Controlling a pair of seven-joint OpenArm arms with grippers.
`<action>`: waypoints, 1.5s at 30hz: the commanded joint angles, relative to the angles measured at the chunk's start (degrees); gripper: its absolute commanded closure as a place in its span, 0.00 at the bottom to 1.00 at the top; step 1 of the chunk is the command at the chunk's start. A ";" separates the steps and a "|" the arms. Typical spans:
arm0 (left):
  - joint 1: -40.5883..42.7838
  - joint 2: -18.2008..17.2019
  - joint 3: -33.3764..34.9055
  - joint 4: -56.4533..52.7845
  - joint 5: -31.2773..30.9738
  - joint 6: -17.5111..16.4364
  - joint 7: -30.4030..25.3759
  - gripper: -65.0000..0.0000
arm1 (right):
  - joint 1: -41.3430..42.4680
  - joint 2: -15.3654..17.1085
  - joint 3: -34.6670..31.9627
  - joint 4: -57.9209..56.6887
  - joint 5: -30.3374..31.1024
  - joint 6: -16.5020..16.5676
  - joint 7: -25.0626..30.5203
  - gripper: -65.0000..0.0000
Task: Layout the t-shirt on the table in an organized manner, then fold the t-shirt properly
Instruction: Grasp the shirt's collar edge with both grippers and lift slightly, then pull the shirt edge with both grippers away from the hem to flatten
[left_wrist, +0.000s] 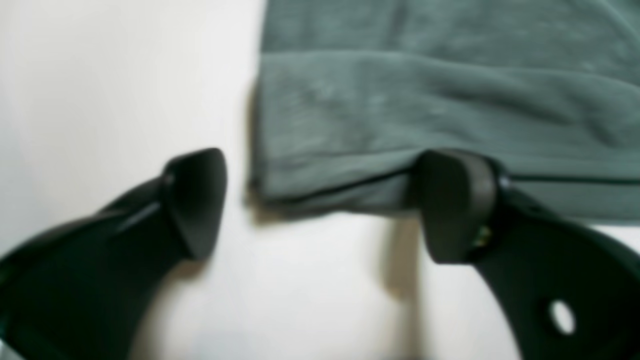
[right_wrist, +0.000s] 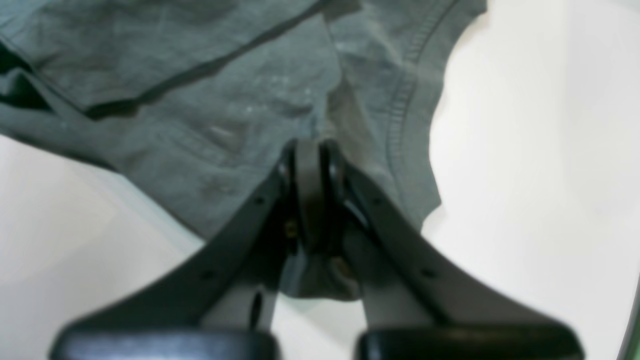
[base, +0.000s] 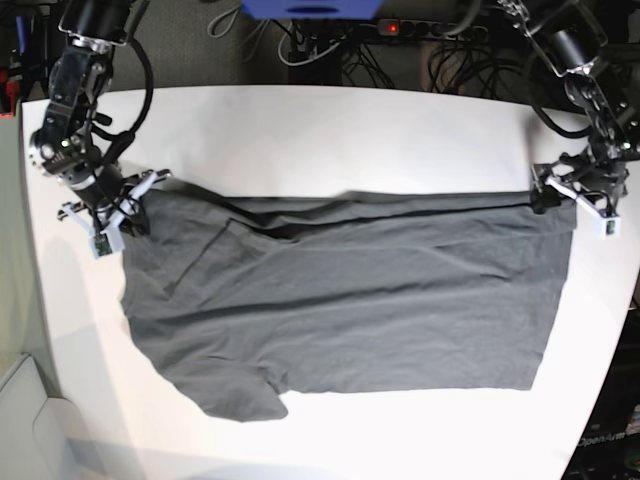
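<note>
The dark grey t-shirt (base: 350, 300) lies spread across the white table (base: 330, 130), its upper edge folded over into a long band. My right gripper (base: 130, 205) is at the shirt's left top corner. In the right wrist view this gripper (right_wrist: 312, 165) is shut on a pinch of the t-shirt (right_wrist: 200, 100) beside a stitched hem. My left gripper (base: 548, 195) is at the right top corner. In the left wrist view it (left_wrist: 322, 205) stands open around the corner of the t-shirt (left_wrist: 425, 100), one fingertip (left_wrist: 450, 205) against the cloth's edge and the other (left_wrist: 195, 200) over bare table (left_wrist: 100, 75).
Cables and a power strip (base: 400, 30) run behind the table's far edge. The table's right edge (base: 625, 300) lies close to the left arm. A pale grey object (base: 30, 420) sits off the table's front left corner. Bare table (right_wrist: 525, 150) shows beside the shirt.
</note>
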 joint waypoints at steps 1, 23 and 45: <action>-0.55 -0.72 -0.04 0.63 -0.70 -0.31 -0.34 0.23 | 0.84 0.60 0.07 0.89 0.87 -0.21 1.32 1.00; -1.78 -3.89 -0.30 2.30 -0.26 -0.31 1.06 0.99 | 0.93 2.18 0.42 1.77 1.22 -0.21 1.49 1.00; 0.33 -5.03 0.05 11.61 -0.17 -0.31 10.47 0.99 | -5.13 1.83 0.77 9.59 0.87 -0.21 0.97 1.00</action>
